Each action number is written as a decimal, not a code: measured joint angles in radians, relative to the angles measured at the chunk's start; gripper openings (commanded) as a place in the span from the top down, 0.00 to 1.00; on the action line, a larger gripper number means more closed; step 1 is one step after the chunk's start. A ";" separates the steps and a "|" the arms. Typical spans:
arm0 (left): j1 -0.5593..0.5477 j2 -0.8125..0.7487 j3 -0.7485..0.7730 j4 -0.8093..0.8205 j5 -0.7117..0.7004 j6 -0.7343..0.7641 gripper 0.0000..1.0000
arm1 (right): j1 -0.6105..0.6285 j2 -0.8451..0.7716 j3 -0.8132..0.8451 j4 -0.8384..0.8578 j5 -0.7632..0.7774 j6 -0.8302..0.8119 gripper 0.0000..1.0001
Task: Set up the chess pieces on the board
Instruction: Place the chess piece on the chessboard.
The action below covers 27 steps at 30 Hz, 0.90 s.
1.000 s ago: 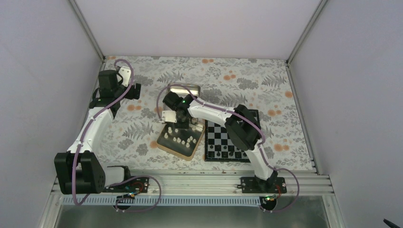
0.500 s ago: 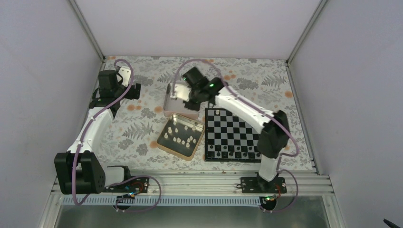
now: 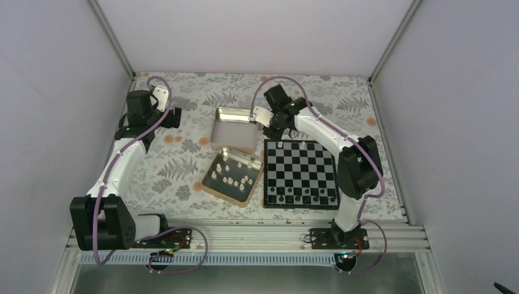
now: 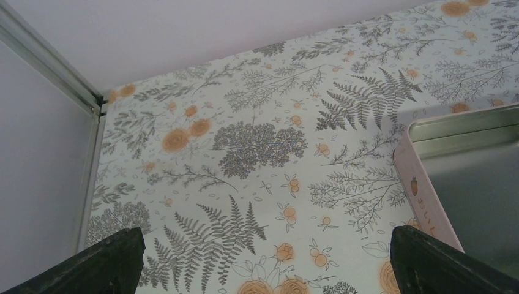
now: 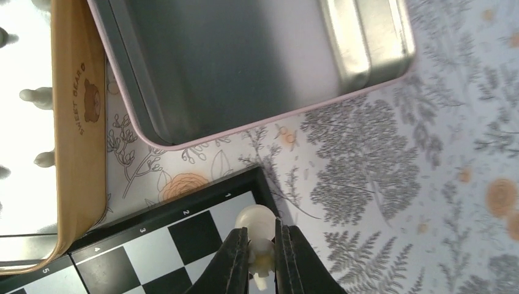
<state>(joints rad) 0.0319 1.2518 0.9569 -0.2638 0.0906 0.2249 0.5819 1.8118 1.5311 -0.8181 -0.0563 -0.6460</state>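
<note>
Floral-patterned bench [image 3: 177, 165] between plain white walls carries the board [image 3: 300, 174], which serves as reference for all positions below. Just left of the board lies a tan-rimmed tin [image 3: 224, 196] holding a scatter of cream chess pieces [image 3: 235, 179], each standing apart from the next. Off the board's far-left corner, beyond that first container, lies a pink-rimmed tin [image 3: 232, 149]; the right wrist view shows its plain metal floor. On the board itself, two cream pieces [image 3: 280, 145] stand in the far row, and dark pieces [image 3: 298, 198] stand in a line along the near edge. The right tool [image 5: 262, 245] is closed onto a single cream piece [image 5: 256, 217], pinched between both fingers and positioned over the board's far-left corner square, close to the black rim. The left tool [image 4: 263, 263] is spread wide, its fingers at the lower corners of its own view, over the bench well left of the board.
</note>
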 measured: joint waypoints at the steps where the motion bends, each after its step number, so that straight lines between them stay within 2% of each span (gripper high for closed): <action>1: 0.000 0.000 0.000 0.000 0.000 0.000 0.00 | 0.000 0.011 -0.006 0.003 -0.002 0.000 0.93; 9: 0.000 0.000 0.000 -0.001 0.008 0.000 0.00 | -0.005 0.088 -0.040 0.037 -0.003 0.000 0.92; 27: 0.000 0.000 0.000 -0.001 0.019 0.000 0.00 | -0.047 0.151 -0.074 0.055 -0.004 -0.007 0.92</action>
<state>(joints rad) 0.0322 1.2522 0.9569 -0.2649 0.1101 0.2249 0.5350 1.9629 1.4574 -0.7631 -0.0605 -0.6533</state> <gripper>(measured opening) 1.000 0.099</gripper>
